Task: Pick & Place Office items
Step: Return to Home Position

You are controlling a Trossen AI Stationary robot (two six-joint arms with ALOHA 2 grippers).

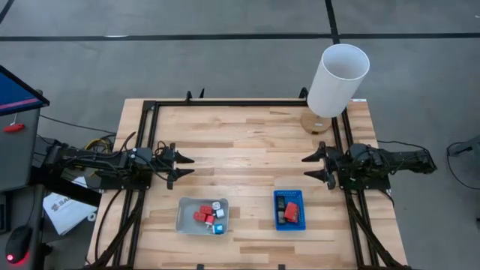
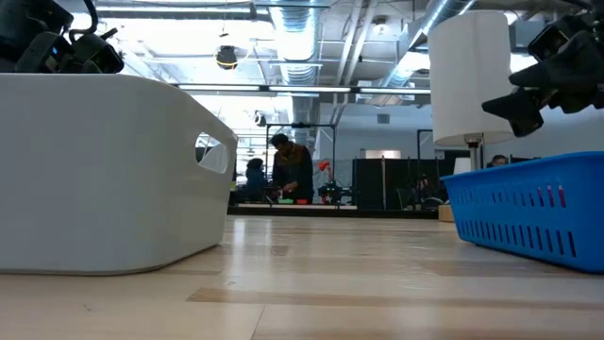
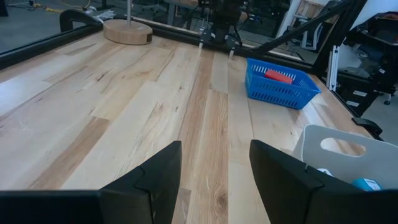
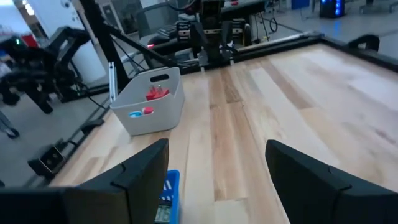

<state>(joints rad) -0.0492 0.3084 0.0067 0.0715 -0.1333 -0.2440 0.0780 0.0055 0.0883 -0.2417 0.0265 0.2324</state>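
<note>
Red, white and cyan office items [image 1: 205, 216] lie in the grey tray [image 1: 186, 211] near the table's [image 1: 240, 135] front edge. A black piece [image 1: 280, 203] and a red block [image 1: 291, 212] lie in the blue tray [image 1: 289, 193] beside it. Farther back, the left gripper [image 1: 186, 166] and right gripper [image 1: 307, 166] hover partly open, empty and well apart. A white cylinder [image 1: 337, 79] stands at the far right corner.

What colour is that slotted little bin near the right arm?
The bin is blue, seen best in the left wrist view.
</note>
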